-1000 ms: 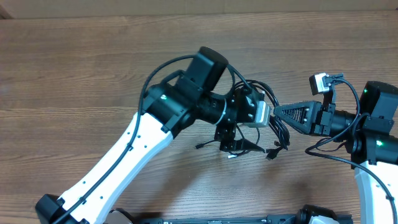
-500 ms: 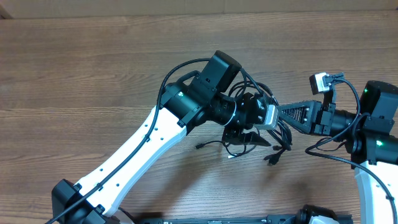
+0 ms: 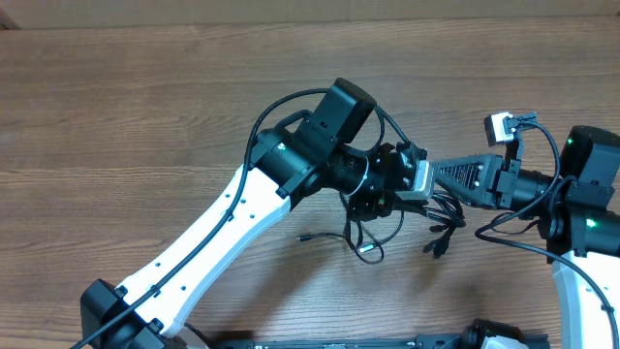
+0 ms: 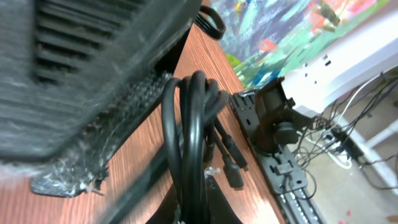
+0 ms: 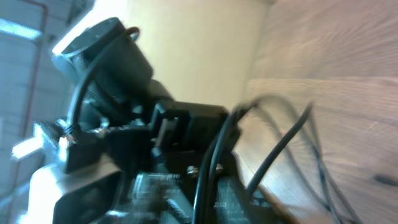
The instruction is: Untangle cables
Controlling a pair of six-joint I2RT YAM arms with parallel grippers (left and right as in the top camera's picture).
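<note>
Left hand [image 3: 371,206] has closed tight on the limp, light cables [image 4: 193,124], best pinched near a plug [image 3: 435,251]; right hand [image 3: 448,177] opening unclear.

The table [image 3: 116,116] is mid-brown wood with a fine, streaky grain running side to side, and a pale beige strip [image 3: 291,10] borders its far edge. The cables [image 4: 198,124] are black but for one small whitish piece (glossy up close, with pale highlights along their curves). The left arm [image 3: 208,242] is white on its lower link and black at its upper joints, with a small green light [image 3: 281,148] on the black. The right arm [image 3: 579,291] is likewise white below and black above, and carries a silver-grey camera [image 3: 498,128]. Past the table's edge in the left wrist view lies a painted patch [image 4: 280,28] of green, turquoise and red.
</note>
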